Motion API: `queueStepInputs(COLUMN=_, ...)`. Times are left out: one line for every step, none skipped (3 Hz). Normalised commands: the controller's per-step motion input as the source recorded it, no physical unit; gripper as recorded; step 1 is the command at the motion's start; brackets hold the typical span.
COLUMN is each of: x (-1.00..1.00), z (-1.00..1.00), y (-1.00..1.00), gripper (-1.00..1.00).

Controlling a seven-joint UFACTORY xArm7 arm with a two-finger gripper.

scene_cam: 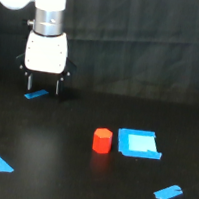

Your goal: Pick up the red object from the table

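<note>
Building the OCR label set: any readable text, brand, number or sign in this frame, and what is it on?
None readable. The gripper and its white housing show no marking, the red object and the blue square piece are plain, and the blue tape strips on the table are blank. The frame is soft, so tiny print could be missed.

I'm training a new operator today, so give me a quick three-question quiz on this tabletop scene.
1. True or false: the claw holds the small red-orange hexagonal block.
2. What sits just to the exterior view's right of that block? A) flat blue square piece B) green cup C) silver spoon
3. Fill in: short blue tape strips mark the matte ____ table.

Key: 1 false, the claw hangs apart from the block, open and empty. 2 A. 3 black.
</note>
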Motion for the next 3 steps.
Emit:
queueStepInputs(x=0.97, z=0.04, y=-0.83, gripper=0.96)
queueStepInputs(x=0.97, z=-0.02, y=-0.77, gripper=1.00)
queueStepInputs(x=1.00, z=-0.24, y=-0.83, gripper=1.00)
